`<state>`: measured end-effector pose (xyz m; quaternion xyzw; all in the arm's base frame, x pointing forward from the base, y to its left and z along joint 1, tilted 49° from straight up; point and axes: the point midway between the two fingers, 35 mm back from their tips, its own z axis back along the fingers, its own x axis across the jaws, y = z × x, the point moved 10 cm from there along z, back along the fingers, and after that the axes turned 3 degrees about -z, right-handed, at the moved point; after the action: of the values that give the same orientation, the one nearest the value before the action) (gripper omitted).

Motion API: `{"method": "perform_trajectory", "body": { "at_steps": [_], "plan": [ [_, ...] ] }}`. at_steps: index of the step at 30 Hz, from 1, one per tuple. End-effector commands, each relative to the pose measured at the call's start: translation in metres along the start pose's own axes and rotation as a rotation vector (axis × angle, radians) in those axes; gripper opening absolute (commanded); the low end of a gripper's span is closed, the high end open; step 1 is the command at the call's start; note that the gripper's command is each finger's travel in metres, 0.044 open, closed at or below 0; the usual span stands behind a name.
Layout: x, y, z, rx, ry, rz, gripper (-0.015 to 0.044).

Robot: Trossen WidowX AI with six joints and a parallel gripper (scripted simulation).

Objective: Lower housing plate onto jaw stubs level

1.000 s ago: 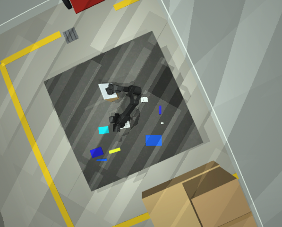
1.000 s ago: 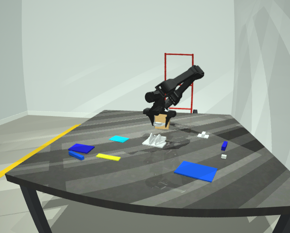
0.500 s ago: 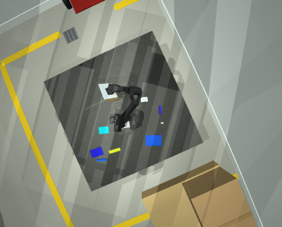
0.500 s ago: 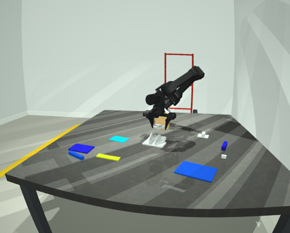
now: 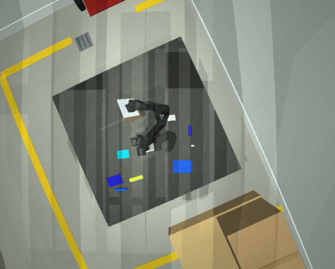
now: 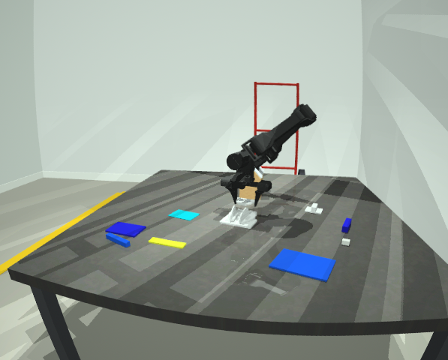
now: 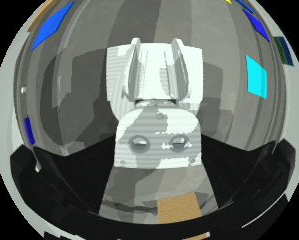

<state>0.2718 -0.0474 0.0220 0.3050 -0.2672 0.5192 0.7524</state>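
The white housing plate [image 6: 245,201] [image 7: 158,131], with two round holes, is held roughly level. My gripper [image 6: 245,204] [image 7: 157,139] is shut on its two side edges. The white base [image 5: 152,148] [image 6: 237,223] [image 7: 196,65] stands on the table with two upright jaws, the left jaw [image 7: 133,70] and the right jaw [image 7: 180,70] in the wrist view. In the exterior view the plate hangs a little above and behind the jaws. In the wrist view its far edge overlaps the near end of the base. The pins and stubs are hidden or too small to tell.
A cyan tile [image 5: 123,154] [image 6: 183,214], a yellow bar [image 5: 136,178] and a dark blue plate [image 5: 114,180] lie to one side. A large blue plate [image 5: 182,166] and a white piece [image 5: 171,117] [image 6: 313,209] lie opposite. A tan box [image 6: 249,192] stands behind the gripper.
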Motion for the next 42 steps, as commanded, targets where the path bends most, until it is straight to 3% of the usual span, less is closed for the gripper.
{"method": "perform_trajectory", "body": {
  "at_steps": [1, 42],
  "plan": [
    [0.0, 0.002, -0.01, 0.006, -0.006, -0.008, 0.0351],
    [0.0, 0.003, -0.028, 0.008, -0.009, -0.009, 0.0351]
  ]
}}
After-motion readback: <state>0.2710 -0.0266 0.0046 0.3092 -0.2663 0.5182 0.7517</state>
